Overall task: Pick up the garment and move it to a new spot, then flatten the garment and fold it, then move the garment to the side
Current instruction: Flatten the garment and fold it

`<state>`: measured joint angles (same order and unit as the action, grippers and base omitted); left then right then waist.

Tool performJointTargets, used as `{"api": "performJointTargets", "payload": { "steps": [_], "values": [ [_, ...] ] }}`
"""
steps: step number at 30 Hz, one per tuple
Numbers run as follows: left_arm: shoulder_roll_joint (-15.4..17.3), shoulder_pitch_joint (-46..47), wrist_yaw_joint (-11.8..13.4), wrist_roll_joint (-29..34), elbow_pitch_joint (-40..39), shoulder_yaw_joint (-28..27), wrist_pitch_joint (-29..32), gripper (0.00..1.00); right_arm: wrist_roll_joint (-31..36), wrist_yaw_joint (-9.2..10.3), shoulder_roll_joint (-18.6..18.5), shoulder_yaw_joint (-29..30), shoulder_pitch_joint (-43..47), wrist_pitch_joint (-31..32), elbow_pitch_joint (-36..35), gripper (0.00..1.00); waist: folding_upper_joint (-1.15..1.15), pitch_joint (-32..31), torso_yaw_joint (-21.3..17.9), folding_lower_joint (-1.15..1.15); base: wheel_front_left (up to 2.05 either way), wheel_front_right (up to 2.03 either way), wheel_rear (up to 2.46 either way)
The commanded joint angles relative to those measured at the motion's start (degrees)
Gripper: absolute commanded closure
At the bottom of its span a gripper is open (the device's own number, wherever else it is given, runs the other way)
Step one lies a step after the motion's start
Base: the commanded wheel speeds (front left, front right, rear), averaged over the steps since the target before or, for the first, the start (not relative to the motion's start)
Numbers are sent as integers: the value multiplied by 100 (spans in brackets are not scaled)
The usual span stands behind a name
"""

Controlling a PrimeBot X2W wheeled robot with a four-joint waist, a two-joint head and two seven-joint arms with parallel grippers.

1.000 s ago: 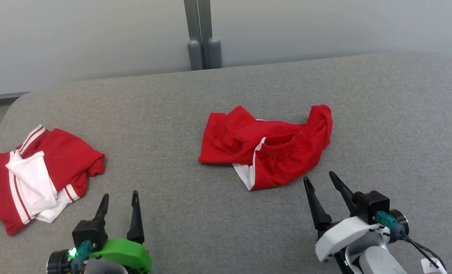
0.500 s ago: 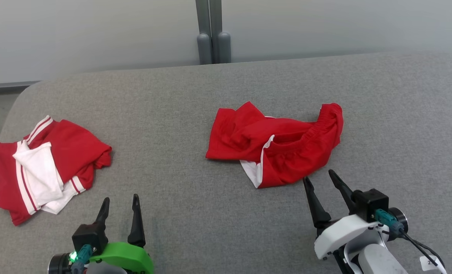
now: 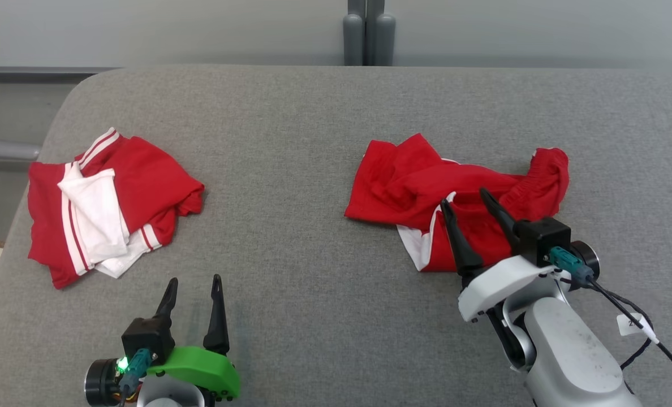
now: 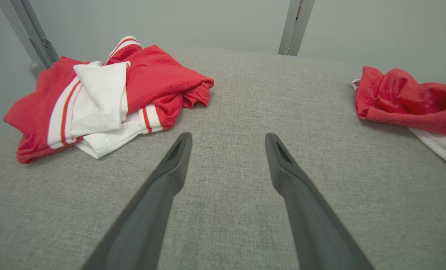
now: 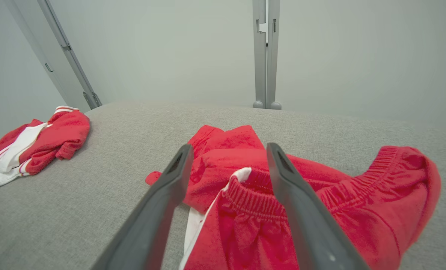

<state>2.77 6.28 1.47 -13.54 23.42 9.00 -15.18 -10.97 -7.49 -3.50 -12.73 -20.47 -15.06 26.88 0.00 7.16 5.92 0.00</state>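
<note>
Nearest me at 7 o'clock in the head view, my left hand [image 3: 194, 280] sits low over the grey counter [image 3: 291, 141], fingers spread and holding nothing. It keeps the same pose it had a second ago. In its own wrist view the bare cloth of the counter lies between the two fingers.

At 4 o'clock my right hand [image 3: 463, 196] is the one that has moved. A second ago its tips stood short of the near hem of the red shorts [image 3: 404, 181]; now they reach over that hem and lie across the gathered waistband. The fingers are spread wide, gripping nothing. From the right wrist view one finger lies over the white trim and the other over the elastic band, but I cannot tell whether either tip touches the cloth.

The shorts lie crumpled at 3 o'clock on the counter, in the same heap as before. The whole head picture has slid since then, so the camera turned, not the clothes.

Well apart at 9 o'clock lies a red-and-white garment [image 3: 143, 181], loosely folded. At 12 o'clock, beyond the far edge, a grey post [image 3: 369, 31] stands against the pale wall.
</note>
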Motion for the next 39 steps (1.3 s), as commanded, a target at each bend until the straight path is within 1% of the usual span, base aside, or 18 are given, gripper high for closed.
{"api": "performJointTargets", "payload": {
  "steps": [1,8,12,16,17,18,20,21,23,27,32,35,39],
  "values": [
    [21,124,10,12,3,-1,5,0,-3,0,-23,23,-109,-16,77,0,0,183,188,0,0,0,0],
    [21,193,57,-43,28,62,4,0,32,-1,-17,107,-494,-16,814,0,0,333,311,0,0,0,0],
    [22,227,71,-67,25,90,4,0,41,-1,-5,110,-498,-16,1021,0,0,365,294,0,0,0,0],
    [21,239,83,-52,14,75,4,0,60,-1,5,52,-403,-16,1084,0,0,350,218,0,0,0,0],
    [21,234,87,-54,13,73,4,0,60,0,9,49,-372,-16,1083,5,0,337,200,0,0,0,0],
    [21,225,80,-47,9,87,5,0,60,0,15,43,-322,-16,1078,14,0,323,180,0,0,0,0],
    [21,207,76,-58,4,104,5,0,13,0,25,63,-235,-17,1104,51,0,301,151,0,0,0,0],
    [21,197,72,-61,7,110,4,0,-8,-1,27,60,-199,-16,1121,65,0,292,141,0,0,0,0],
    [21,189,59,-73,9,119,4,0,-60,0,33,39,-174,-16,1130,100,0,280,120,0,0,0,0],
    [21,202,46,-70,8,115,4,0,-86,0,35,39,-156,-16,1147,100,0,268,113,0,0,0,0],
    [21,191,53,-91,29,131,5,0,-103,-1,41,-9,-211,-17,816,100,0,209,161,0,0,0,0],
    [21,155,51,-118,40,141,4,0,-129,-1,31,-145,-362,-17,544,100,0,158,208,0,0,0,0],
    [21,127,33,-158,84,203,5,0,-208,-1,-30,-565,-818,-16,230,100,0,50,331,0,0,0,0]
  ]
}}
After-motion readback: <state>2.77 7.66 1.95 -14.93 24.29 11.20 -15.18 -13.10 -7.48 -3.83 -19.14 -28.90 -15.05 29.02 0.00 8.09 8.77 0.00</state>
